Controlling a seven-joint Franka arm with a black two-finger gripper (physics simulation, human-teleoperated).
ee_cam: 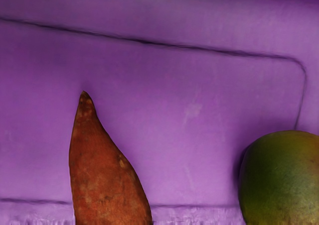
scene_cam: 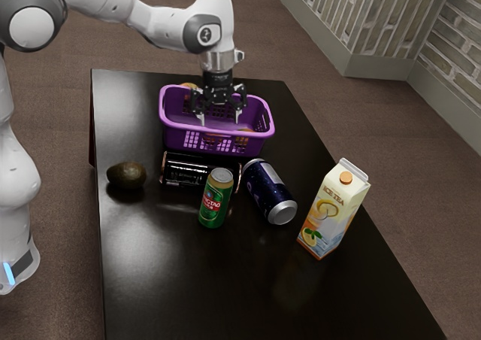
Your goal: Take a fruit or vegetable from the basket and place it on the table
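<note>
My gripper (scene_cam: 219, 117) is over the purple basket (scene_cam: 216, 142) in the exterior view, its two fingers spread apart and their tips down inside the rim. Nothing shows between them. The wrist view looks onto the basket's purple floor (ee_cam: 164, 110), where a reddish-brown sweet potato (ee_cam: 102, 170) lies with its pointed end showing. A green and yellowish round fruit, perhaps a mango (ee_cam: 281, 177), rests apart from it near a corner of the floor. Part of a yellow-orange item (scene_cam: 246, 131) shows inside the basket in the exterior view.
On the black table (scene_cam: 173, 280) are a dark avocado (scene_cam: 126, 175), a black can (scene_cam: 197, 171) lying down, a green can (scene_cam: 216, 198) upright, a dark blue can (scene_cam: 269, 192) on its side and an ice tea carton (scene_cam: 333, 210). They stand on the basket's near side in the exterior view.
</note>
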